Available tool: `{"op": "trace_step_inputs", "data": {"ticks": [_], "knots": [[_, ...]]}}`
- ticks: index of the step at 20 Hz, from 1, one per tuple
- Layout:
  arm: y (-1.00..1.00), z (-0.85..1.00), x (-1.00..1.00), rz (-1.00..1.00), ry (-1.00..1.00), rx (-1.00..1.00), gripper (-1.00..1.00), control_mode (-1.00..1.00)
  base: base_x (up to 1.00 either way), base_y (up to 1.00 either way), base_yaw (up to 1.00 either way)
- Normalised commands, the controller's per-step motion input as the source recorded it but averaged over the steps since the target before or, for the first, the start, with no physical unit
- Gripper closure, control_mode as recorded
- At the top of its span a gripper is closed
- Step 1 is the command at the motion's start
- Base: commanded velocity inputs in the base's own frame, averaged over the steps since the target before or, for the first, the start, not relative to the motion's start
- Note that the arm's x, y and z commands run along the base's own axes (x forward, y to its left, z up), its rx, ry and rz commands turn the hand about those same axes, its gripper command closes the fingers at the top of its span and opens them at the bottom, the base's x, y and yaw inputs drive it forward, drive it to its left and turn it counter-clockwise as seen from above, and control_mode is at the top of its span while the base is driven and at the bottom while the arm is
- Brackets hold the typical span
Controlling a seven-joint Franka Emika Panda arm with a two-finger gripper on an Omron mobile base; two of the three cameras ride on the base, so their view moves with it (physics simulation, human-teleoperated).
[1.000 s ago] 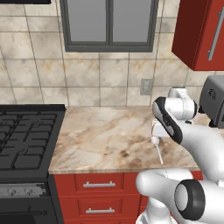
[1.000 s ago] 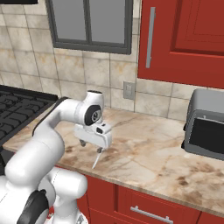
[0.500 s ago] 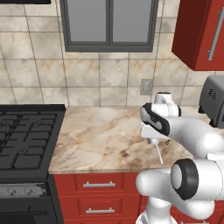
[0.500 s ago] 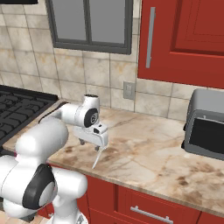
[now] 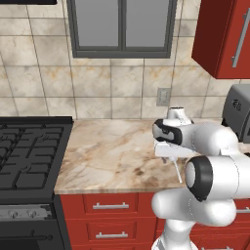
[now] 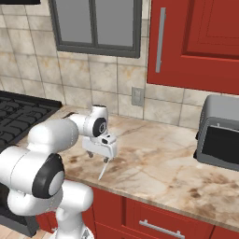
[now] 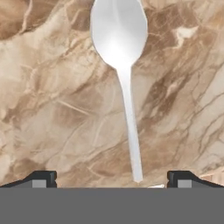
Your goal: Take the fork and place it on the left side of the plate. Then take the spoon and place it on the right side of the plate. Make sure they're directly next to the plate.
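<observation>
I held my claw (image 7: 112,178) wide open and empty above the spoon (image 7: 121,65), lined up with its handle for a grab

A marbled beige countertop (image 5: 112,151) tops red drawers, with a black stove at its 9 o'clock end. The white spoon (image 7: 122,65) lies flat on it near the front edge, bowl at 12 o'clock in the hand view. A grey toaster (image 6: 218,135) stands at 3 o'clock.
</observation>
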Motion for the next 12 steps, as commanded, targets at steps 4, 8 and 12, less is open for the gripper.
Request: {"op": "trace_step_inputs", "data": {"ticks": [4,8,12], "knots": [[-0.12,-0.24,0.00,0.00,0.00,-0.01,-1.00,-1.00,0.00,0.00,0.00],[-0.16,-0.26,0.00,0.00,0.00,0.00,-1.00,-1.00,0.00,0.00,0.00],[-0.26,-0.30,0.04,0.00,0.00,0.00,-1.00,-1.00,0.00,0.00,0.00]]}}
